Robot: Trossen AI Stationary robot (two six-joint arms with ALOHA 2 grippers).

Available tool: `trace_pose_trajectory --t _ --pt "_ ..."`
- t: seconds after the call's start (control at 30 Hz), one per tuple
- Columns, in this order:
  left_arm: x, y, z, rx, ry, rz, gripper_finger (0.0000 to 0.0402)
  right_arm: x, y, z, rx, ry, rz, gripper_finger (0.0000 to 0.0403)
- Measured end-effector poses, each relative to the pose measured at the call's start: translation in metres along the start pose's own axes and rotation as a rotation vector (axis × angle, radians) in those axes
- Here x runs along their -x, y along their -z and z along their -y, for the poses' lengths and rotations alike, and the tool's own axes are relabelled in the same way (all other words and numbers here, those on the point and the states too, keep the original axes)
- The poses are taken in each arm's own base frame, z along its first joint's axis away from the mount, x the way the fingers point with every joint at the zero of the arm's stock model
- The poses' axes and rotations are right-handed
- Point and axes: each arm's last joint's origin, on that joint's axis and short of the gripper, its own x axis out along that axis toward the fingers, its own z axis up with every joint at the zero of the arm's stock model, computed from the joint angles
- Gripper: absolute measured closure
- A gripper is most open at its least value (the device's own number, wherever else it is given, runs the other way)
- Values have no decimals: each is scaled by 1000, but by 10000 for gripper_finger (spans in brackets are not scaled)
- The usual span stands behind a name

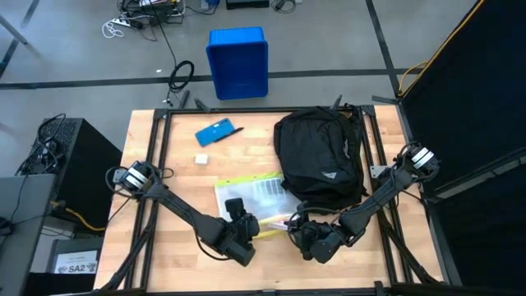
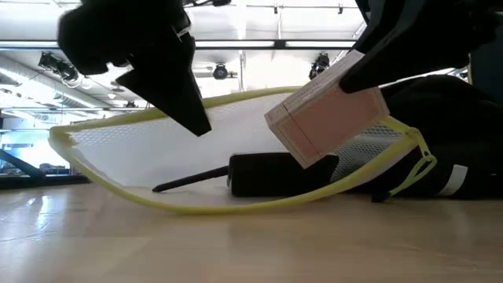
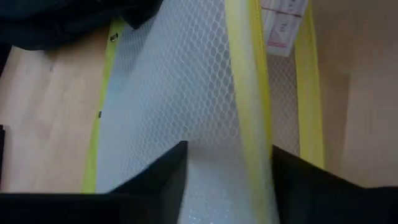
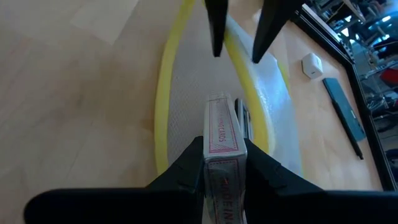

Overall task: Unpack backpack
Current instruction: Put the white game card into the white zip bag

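The room is bright, with light coming from long strip lamps on the ceiling point(image 2: 222, 72) far behind. The pale wooden table top point(image 1: 164, 247) shines softly, with only faint shadows. Up close, the white mesh pouch with yellow edges point(image 3: 186, 93) looks blurry, and the dark arms are just black shapes.

A floor label point(image 1: 76, 267) reads "SA2".

Overhead, table-level, two close wrist views
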Motion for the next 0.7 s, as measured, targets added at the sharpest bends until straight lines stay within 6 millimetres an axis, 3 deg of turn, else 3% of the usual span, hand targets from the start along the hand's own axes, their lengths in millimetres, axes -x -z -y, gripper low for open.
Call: trace_pose_trajectory --t 0.1,0.17,0.5,0.7 --pt "-3 -2 -3 12 6 -12 353 -1 -1 1 -3 4 8 362" --pt "-6 -4 -5 32 19 -19 387 -1 -3 1 -4 5 21 362" --pt "14 -43 -11 104 60 65 401 6 -30 5 -14 34 148 362" --pt "32 -65 -16 132 40 144 401 -2 -25 14 15 75 92 362"
